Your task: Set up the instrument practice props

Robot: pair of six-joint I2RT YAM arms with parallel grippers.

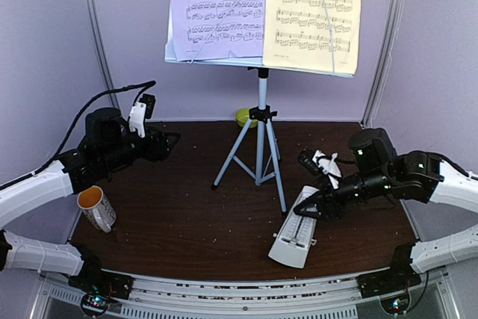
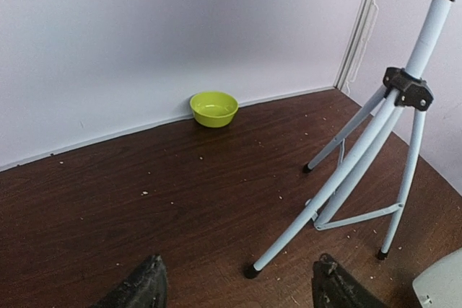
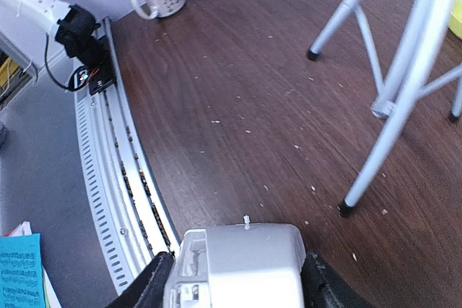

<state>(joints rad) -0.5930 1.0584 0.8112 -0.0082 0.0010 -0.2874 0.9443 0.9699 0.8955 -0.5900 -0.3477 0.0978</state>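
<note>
The music stand [image 1: 261,140] rests on its pale blue tripod at mid-table, with a lavender page [image 1: 218,9] and a yellow page [image 1: 314,13] clipped side by side on its desk. The white metronome [image 1: 295,233] lies tilted, wide base toward the front edge. My right gripper [image 1: 315,207] is shut on its narrow upper part. In the right wrist view a finger presses each side of the metronome [image 3: 238,265]. My left gripper [image 1: 168,142] hovers open at the left. It holds nothing, and a tripod foot [image 2: 252,271] shows between its fingers.
A white mug [image 1: 97,207] with an orange inside stands near the front left corner. A small green bowl [image 2: 214,107] sits against the back wall behind the tripod. The tripod legs [image 3: 404,84] spread across mid-table. A perforated metal rail [image 3: 115,171] lines the near edge.
</note>
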